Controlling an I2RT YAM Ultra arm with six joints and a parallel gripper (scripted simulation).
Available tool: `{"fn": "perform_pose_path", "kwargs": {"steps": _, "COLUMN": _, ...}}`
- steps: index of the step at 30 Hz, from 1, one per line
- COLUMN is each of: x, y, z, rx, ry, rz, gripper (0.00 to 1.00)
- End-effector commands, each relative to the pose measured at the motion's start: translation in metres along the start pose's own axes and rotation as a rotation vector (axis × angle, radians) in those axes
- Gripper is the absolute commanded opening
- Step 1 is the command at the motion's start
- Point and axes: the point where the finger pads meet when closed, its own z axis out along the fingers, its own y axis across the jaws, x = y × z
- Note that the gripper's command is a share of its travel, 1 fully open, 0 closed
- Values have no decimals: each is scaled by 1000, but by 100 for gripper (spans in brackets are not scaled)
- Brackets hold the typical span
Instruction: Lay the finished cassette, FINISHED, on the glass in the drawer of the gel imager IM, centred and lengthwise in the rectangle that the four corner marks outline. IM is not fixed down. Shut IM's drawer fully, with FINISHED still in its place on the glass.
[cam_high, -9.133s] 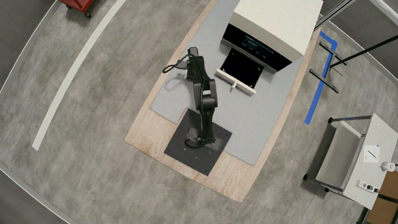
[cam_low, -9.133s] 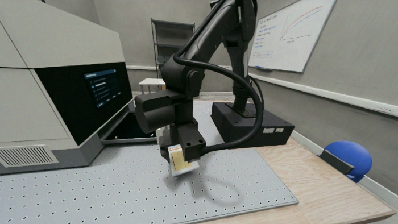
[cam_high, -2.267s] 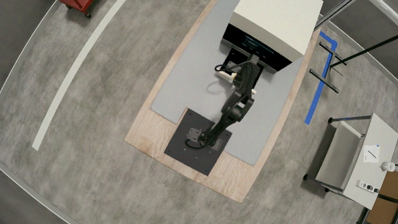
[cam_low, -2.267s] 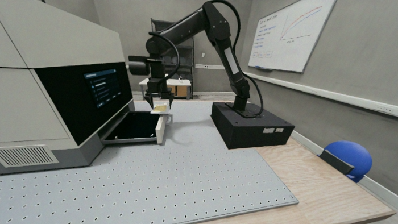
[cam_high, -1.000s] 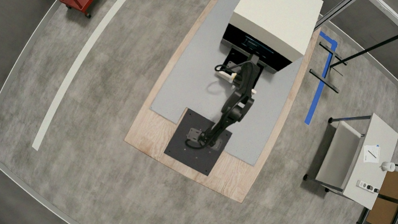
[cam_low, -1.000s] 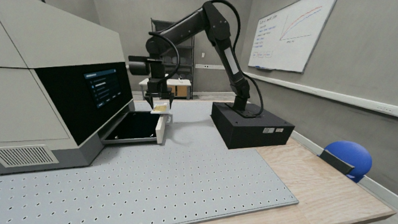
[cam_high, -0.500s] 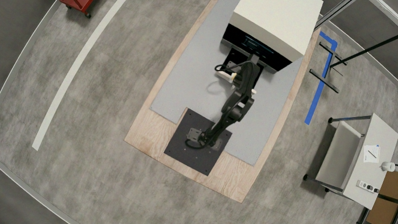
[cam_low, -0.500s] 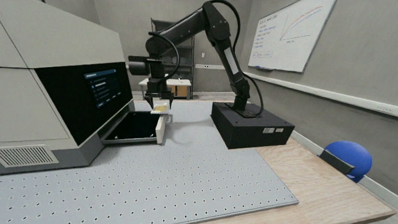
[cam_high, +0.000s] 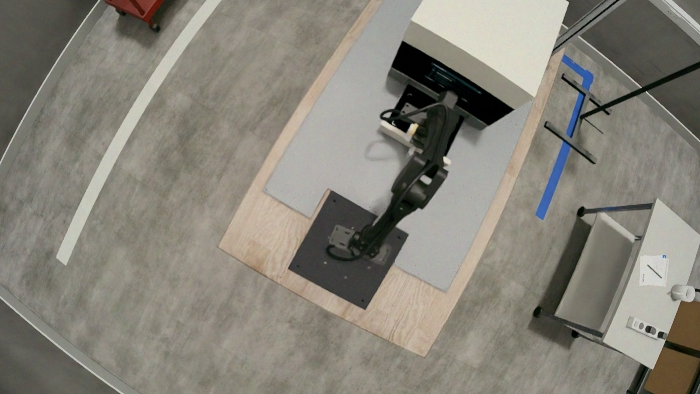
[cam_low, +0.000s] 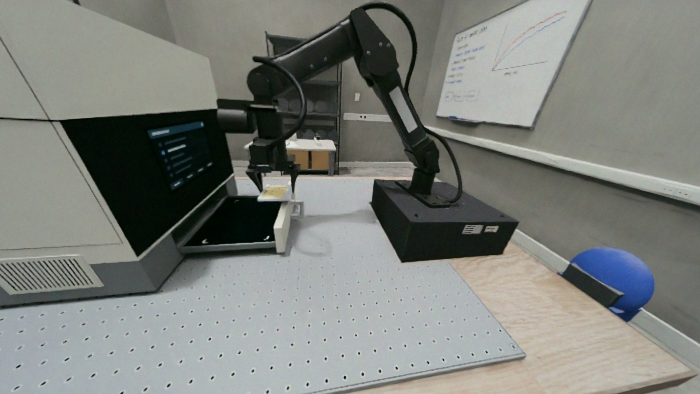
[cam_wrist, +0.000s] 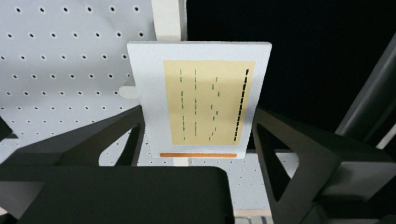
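Observation:
The cassette FINISHED (cam_wrist: 200, 105) is a white plate with a tan gel window, green and black bands and an orange stripe. My gripper (cam_wrist: 198, 111) is shut on its two long sides and holds it flat in the air. In the side view the gripper (cam_low: 274, 184) holds the cassette (cam_low: 275, 192) just above the white front panel (cam_low: 282, 226) of the open drawer. The gel imager IM (cam_low: 100, 130) stands at the left, its drawer pulled out, with dark glass (cam_low: 232, 226) and a white corner mark showing. From above, the arm hides most of the drawer.
The arm's black base box (cam_low: 442, 220) stands to the right of the drawer on the perforated grey board. The wooden table edge runs along the right, with a blue chair (cam_low: 612, 280) beyond it.

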Motion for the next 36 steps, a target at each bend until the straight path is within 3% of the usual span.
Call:
{"fn": "perform_pose_path", "kwargs": {"steps": 1, "x": -2, "y": -6, "z": -8, "rx": 1, "ry": -13, "rz": -9, "gripper": 0}}
{"fn": "perform_pose_path", "kwargs": {"steps": 36, "x": -1, "y": -47, "z": -4, "rx": 3, "ry": -13, "rz": -7, "gripper": 0}}
